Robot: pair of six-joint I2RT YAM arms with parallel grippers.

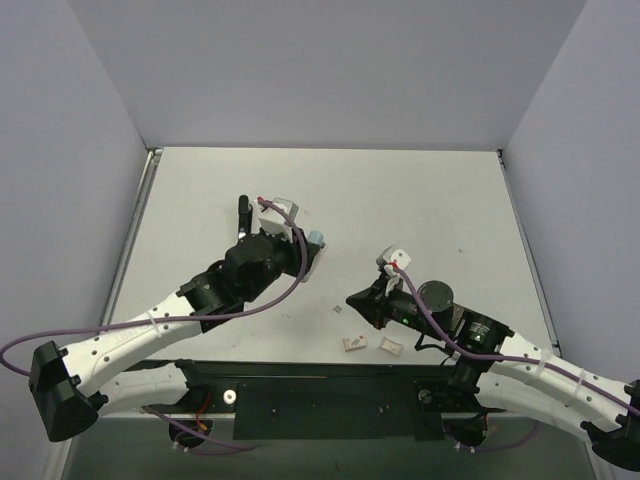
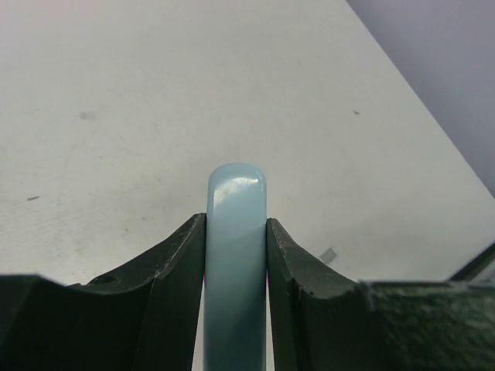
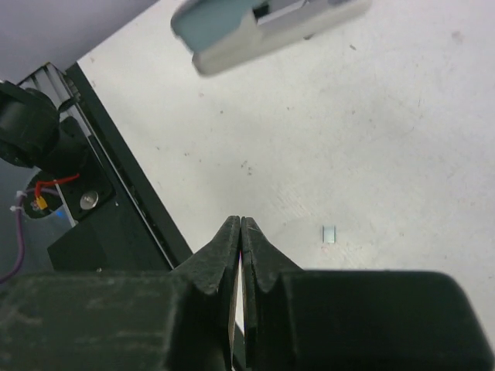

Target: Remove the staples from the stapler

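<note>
The stapler [image 2: 236,255] is a narrow, glossy body of pale blue with a rounded end; it sits clamped between the two dark fingers [image 2: 182,270] of the left gripper [image 2: 236,224], which press on its flanks, its rounded end standing out beyond their tips. In the overhead view that blue end and part of the whitish side show, poking out from the left gripper [image 1: 305,248] left of the table's [image 1: 420,200] middle. The right wrist camera catches it at the top of its frame [image 3: 232,27] as a blurred blue-grey shell with a lighter, whitish part along one side and a small dark slot in it; it is held clear of the table. The right gripper [image 3: 241,226] is raised over the near part of the table, well apart from the stapler and pointing towards it [image 1: 353,300]; its fingers [image 3: 220,255] are pressed together at the tips, and a thin pale line runs between them lower down — whether anything is pinched there cannot be told. A tiny pale chip [image 3: 329,233] lies on the table just beyond those tips, also seen from above [image 1: 338,309]; two small white pieces — one [image 1: 353,343] just beside the other [image 1: 389,346] — rest near the table's front edge, beside the right arm.
</note>
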